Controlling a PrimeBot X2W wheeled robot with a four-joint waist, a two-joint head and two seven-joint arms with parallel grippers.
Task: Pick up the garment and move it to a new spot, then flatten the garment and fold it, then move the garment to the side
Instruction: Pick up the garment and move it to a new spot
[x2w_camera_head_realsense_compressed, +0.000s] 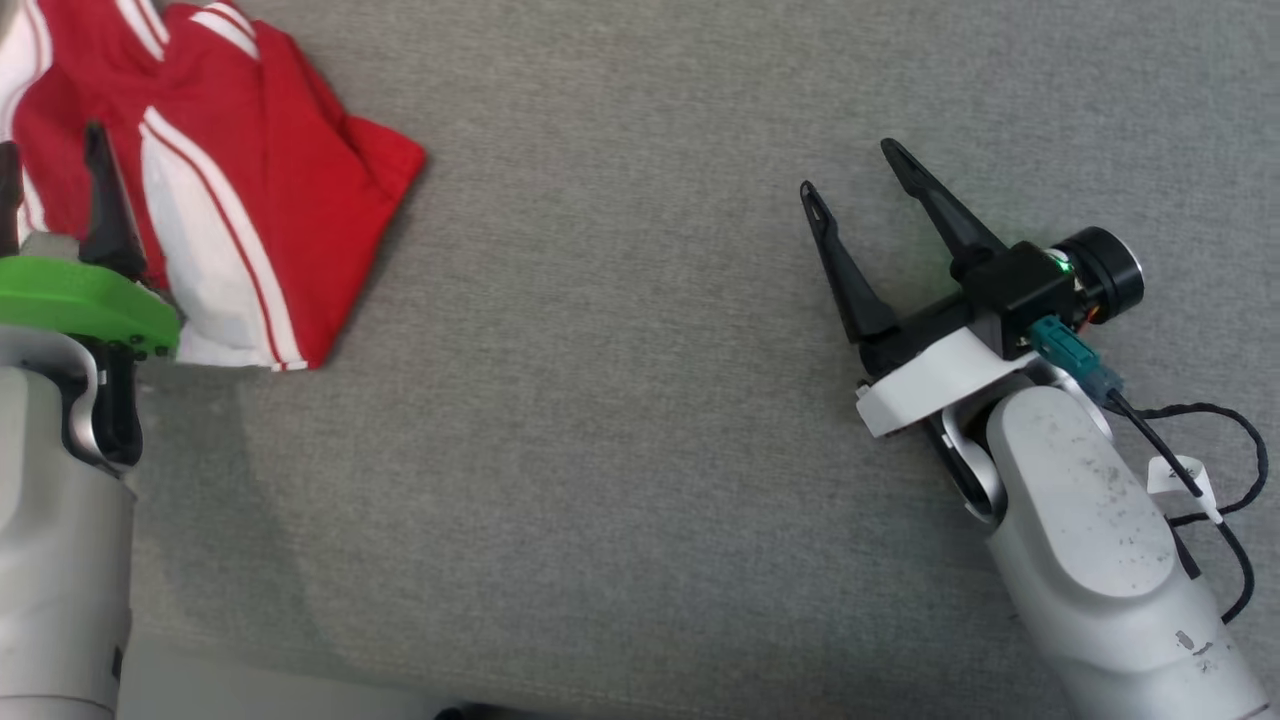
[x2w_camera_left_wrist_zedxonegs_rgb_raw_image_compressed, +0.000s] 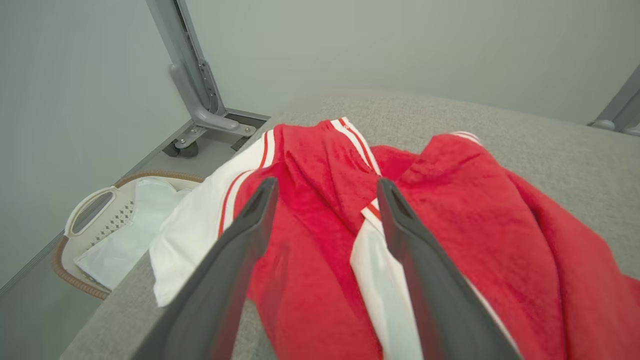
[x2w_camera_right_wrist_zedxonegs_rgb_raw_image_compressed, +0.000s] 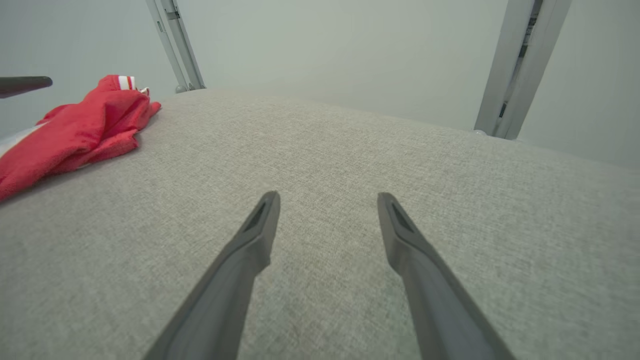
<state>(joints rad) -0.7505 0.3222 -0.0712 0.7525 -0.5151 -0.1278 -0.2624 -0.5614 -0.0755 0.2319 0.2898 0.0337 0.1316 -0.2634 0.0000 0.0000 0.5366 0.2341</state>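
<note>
A red garment (x2w_camera_head_realsense_compressed: 250, 170) with white panels and stripes lies crumpled at the far left of the grey table. My left gripper (x2w_camera_left_wrist_zedxonegs_rgb_raw_image_compressed: 327, 187) hovers over the garment (x2w_camera_left_wrist_zedxonegs_rgb_raw_image_compressed: 450, 215) with its jaws open and nothing between them; in the head view one dark finger (x2w_camera_head_realsense_compressed: 105, 200) shows over the cloth. My right gripper (x2w_camera_head_realsense_compressed: 848, 167) stands open well to the right over bare table, far from the garment (x2w_camera_right_wrist_zedxonegs_rgb_raw_image_compressed: 80, 130). In the right wrist view its gripper (x2w_camera_right_wrist_zedxonegs_rgb_raw_image_compressed: 328, 197) points across the table with the jaws apart.
The grey fabric-covered table (x2w_camera_head_realsense_compressed: 620, 420) stretches wide between the arms. A white basket (x2w_camera_left_wrist_zedxonegs_rgb_raw_image_compressed: 107, 220) with white cloth in it sits on the floor past the table's left edge. Metal frame legs (x2w_camera_left_wrist_zedxonegs_rgb_raw_image_compressed: 195, 85) stand beyond the table.
</note>
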